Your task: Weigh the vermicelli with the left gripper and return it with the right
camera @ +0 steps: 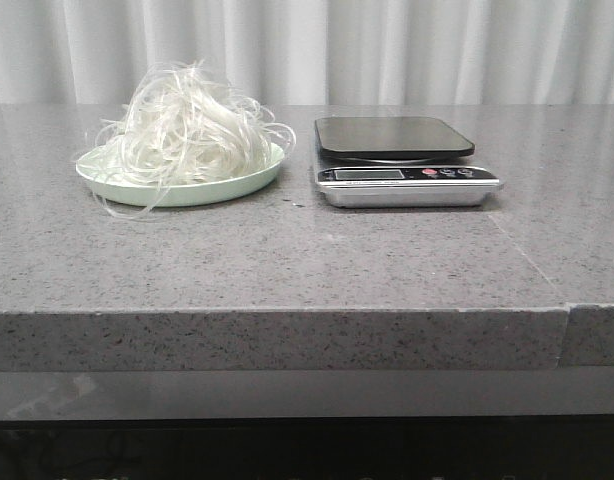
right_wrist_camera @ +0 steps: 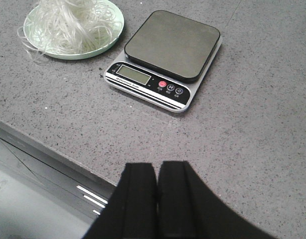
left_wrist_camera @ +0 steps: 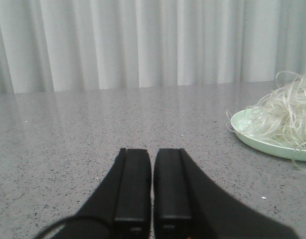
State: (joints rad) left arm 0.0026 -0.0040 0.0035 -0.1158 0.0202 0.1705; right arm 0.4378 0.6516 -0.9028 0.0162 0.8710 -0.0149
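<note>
pale green plate (left_wrist_camera: 252, 137) cut off at frame edge, scale (right_wrist_camera: 165, 59) display unreadable, button labels too small

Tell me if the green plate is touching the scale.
Apart. The front view shows a strip of bare gray counter between the plate rim and the scale; the right wrist view shows the same gap.
</note>
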